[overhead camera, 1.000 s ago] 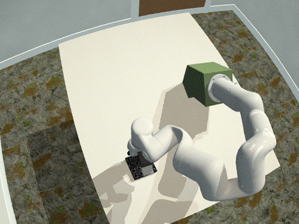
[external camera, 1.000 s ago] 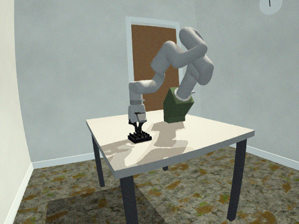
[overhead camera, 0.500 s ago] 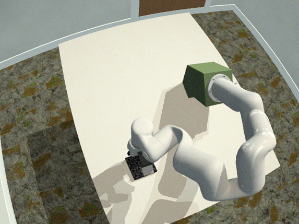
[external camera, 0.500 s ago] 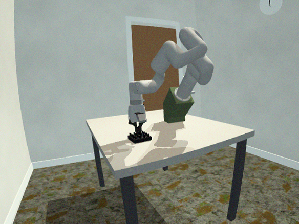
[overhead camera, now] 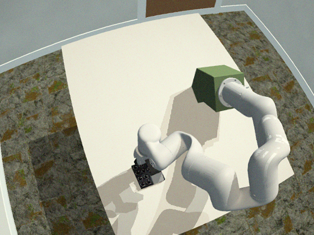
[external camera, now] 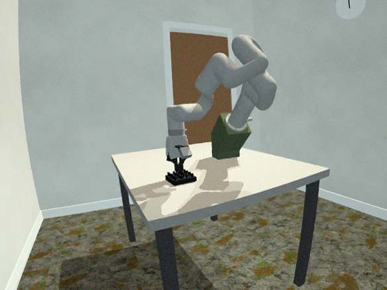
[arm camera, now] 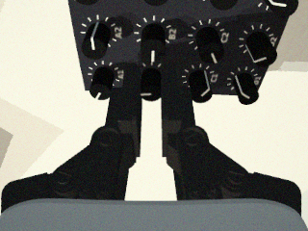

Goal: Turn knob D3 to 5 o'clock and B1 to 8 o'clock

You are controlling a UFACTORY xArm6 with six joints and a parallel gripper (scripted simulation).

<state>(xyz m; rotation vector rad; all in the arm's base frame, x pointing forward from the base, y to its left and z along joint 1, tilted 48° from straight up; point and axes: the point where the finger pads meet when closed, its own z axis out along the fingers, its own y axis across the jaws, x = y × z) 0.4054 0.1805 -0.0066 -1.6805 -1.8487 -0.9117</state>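
The black knob box stands on the table near its front-left edge; it also shows in the exterior view and fills the top of the wrist view. My gripper points straight down onto the box edge nearest the wrist camera. Its two black fingers are shut on knob B1, one on each side. The knob's white line shows between the fingers, on the side toward the camera. The arm hides part of the box in the overhead view.
The green base block that carries the arm sits at the table's right side. The arm's elbow hangs over the right table edge. The box lies close to the table's left edge.
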